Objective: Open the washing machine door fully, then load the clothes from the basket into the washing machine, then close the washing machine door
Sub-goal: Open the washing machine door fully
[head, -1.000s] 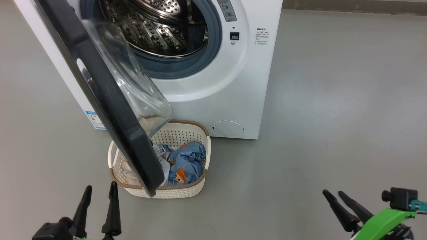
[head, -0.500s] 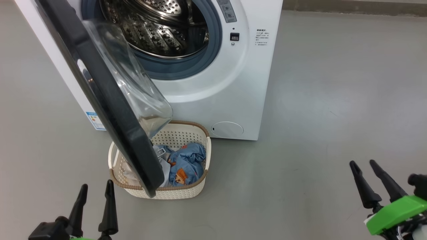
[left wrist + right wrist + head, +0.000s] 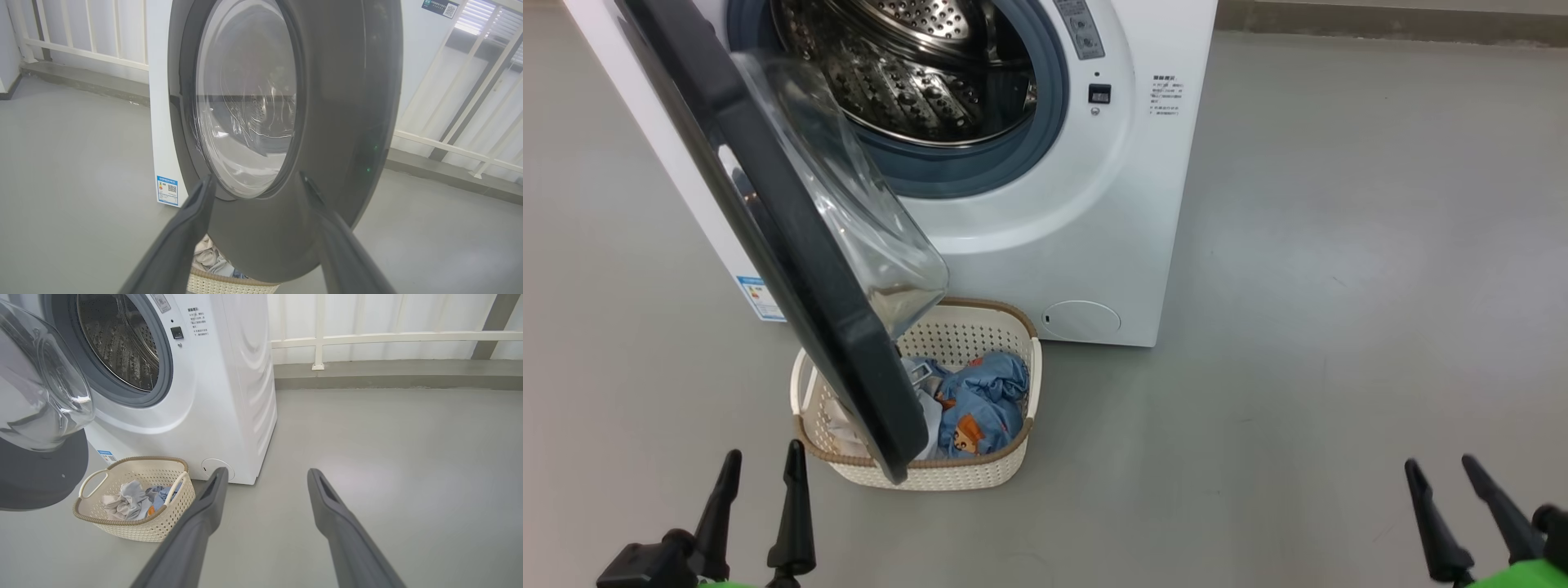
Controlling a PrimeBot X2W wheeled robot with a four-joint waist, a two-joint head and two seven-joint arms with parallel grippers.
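Well, nearest in, the left gripper (image 3: pixel 765 449) and right gripper (image 3: pixel 1441 462) sit low at 7 and 5 o'clock of the head view, fingers spread wide and holding nothing, likely staged for a reach. Toward 1 o'clock from the left gripper, near but apart, the basket (image 3: pixel 968 475) stands before the washing machine (image 3: pixel 1094 204), handy for loading. The clothes (image 3: pixel 980 400) lie inside it, well off at 10 o'clock from the right gripper. The washing machine door (image 3: pixel 792 237) hangs half-swung over the basket's left part, apparently not fully open. Farthest, at 12, the drum (image 3: pixel 915 73) stands exposed.
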